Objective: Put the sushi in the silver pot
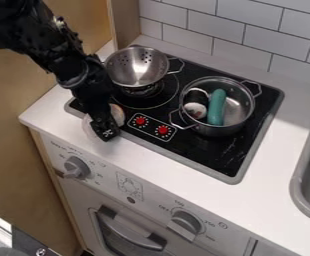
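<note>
The black gripper (105, 127) hangs at the front left edge of the stove, low over the white counter, well to the left of the silver pot (219, 131). Inside the pot, on its left side, lies what looks like the sushi (196, 109), white with a dark wrap. A teal rounded cylinder (216, 107) lies beside it in the same pot. Around the gripper's lower end shows a pale, rounded thing (119, 114) with a pinkish edge, partly hidden by the gripper; I cannot tell what it is.
A silver colander (137, 68) stands on the back left of the black stove (214, 154), just right of the arm. Two red knobs sit on the stovetop near its front left. A grey sink (304, 172) is at the right edge, and a tiled wall rises behind.
</note>
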You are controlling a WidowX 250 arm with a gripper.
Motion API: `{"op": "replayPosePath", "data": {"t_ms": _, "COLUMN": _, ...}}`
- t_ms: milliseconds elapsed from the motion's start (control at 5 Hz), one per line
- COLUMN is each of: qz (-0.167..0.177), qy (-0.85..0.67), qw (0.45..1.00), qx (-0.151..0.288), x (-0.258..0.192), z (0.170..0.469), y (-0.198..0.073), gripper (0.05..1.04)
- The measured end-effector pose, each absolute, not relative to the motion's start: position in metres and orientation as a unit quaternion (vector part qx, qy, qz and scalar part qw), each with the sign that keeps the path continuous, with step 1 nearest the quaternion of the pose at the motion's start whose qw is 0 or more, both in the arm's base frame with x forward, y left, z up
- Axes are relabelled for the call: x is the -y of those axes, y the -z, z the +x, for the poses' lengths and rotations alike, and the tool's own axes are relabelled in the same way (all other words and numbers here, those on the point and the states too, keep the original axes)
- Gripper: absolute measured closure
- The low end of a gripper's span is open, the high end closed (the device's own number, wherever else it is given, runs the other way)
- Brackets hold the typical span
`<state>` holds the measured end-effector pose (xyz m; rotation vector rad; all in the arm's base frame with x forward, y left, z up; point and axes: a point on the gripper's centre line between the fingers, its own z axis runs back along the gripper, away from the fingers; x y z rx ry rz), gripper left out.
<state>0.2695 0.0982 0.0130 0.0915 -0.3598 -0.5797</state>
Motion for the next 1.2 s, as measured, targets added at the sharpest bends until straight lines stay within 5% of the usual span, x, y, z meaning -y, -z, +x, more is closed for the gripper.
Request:
{"op": "replayPosePath", "data": {"t_ms": 200, "qz": 0.033, "qy": 0.279, "qw": 0.944, "qx": 0.171, "x": -0.096, "z": 0.269, "y": -0.014, "gripper": 0.383}}
{"op": "replayPosePath", "data": {"t_ms": 400, "qz": 0.009, "qy": 0.273, "qw": 0.949, "qx": 0.157, "x": -0.093, "z": 0.268, "y": -0.018, "gripper": 0.473}}
{"op": "replayPosePath", "data": {"t_ms": 800, "qz": -0.022, "qy": 0.214, "qw": 0.973, "qx": 0.083, "x": -0.080, "z": 0.282, "y": -0.053, "gripper": 0.473}}
{"op": "replayPosePath", "data": {"t_ms": 1200, "qz": -0.009, "qy": 0.126, "qw": 0.989, "qx": 0.075, "x": -0.049, "z": 0.310, "y": -0.083, "gripper": 0.473}}
